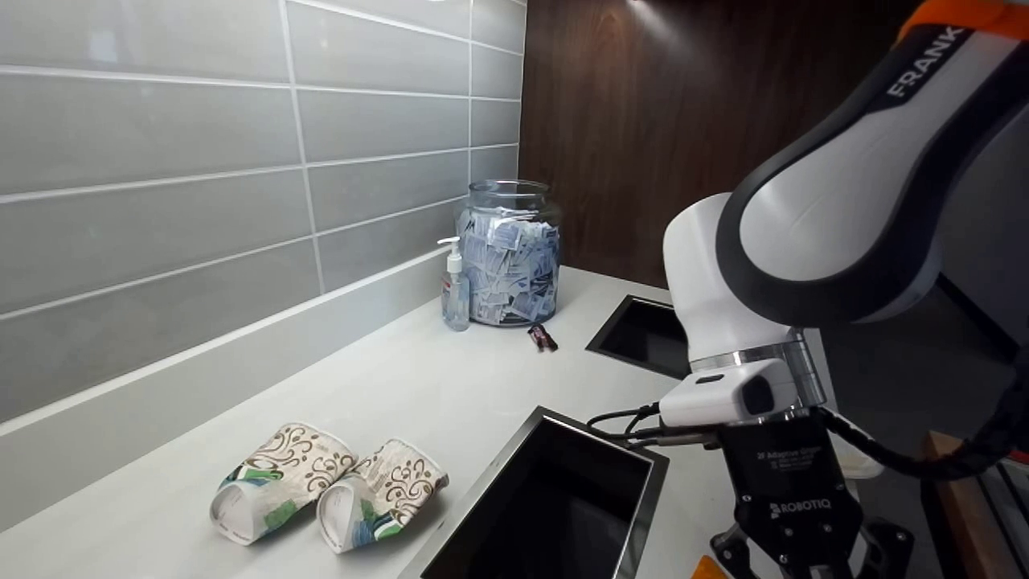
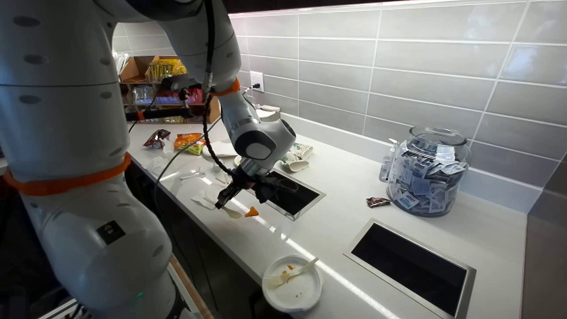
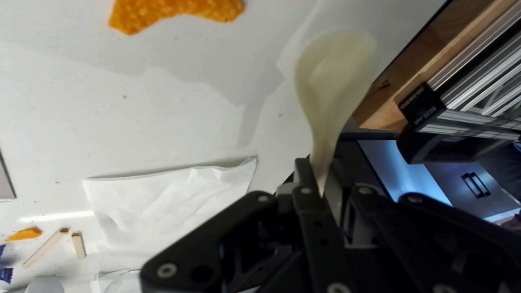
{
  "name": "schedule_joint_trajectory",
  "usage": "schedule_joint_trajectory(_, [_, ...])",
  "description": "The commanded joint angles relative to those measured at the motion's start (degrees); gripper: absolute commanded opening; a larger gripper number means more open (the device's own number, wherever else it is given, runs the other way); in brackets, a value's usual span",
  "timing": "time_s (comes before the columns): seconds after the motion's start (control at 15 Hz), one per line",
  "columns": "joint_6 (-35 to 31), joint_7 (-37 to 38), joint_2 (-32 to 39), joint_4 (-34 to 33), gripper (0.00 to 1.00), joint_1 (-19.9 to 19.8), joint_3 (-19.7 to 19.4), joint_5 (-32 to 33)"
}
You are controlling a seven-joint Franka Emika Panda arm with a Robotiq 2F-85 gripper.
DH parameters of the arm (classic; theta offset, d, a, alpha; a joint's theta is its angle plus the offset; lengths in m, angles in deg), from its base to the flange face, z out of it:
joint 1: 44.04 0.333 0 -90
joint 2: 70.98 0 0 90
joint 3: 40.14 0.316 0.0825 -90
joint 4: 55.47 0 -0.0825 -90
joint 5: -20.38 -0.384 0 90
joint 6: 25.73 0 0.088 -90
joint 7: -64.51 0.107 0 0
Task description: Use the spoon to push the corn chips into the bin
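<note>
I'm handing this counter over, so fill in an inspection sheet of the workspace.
Surface: white counter, glossy, with crumbs.
Spoon: pale; whether it touches the counter, cannot tell.
Orange chip: on the counter, apart from the spoon.
Bins: two framed openings, insides too dark to tell.
Clutter: plate holding a fork, orange snack bag, jar, pump bottle.
Gripper: shut on the spoon's handle.
Cables: black cable beside the arm; plug in a wall outlet.
Surroundings: tiled wall, dark wood panel, snack shelf.
</note>
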Motion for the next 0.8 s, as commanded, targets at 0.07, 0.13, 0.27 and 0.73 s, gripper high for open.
schedule_joint_trajectory(0.07, [1.35, -1.25, 4.23, -3.37, 0.03, -0.5, -0.16, 2.81])
schedule_joint_trajectory(0.13, [1.26, -1.45, 4.61, -3.68, 0.03, -0.52, -0.04, 3.28])
schedule_joint_trajectory(0.27, [1.69, -1.53, 5.37, -4.45, 0.03, -0.71, 0.09, 4.05])
schedule_joint_trajectory(0.73, [5.3, -1.52, 9.31, -9.18, 0.03, -1.76, 0.1, 7.48])
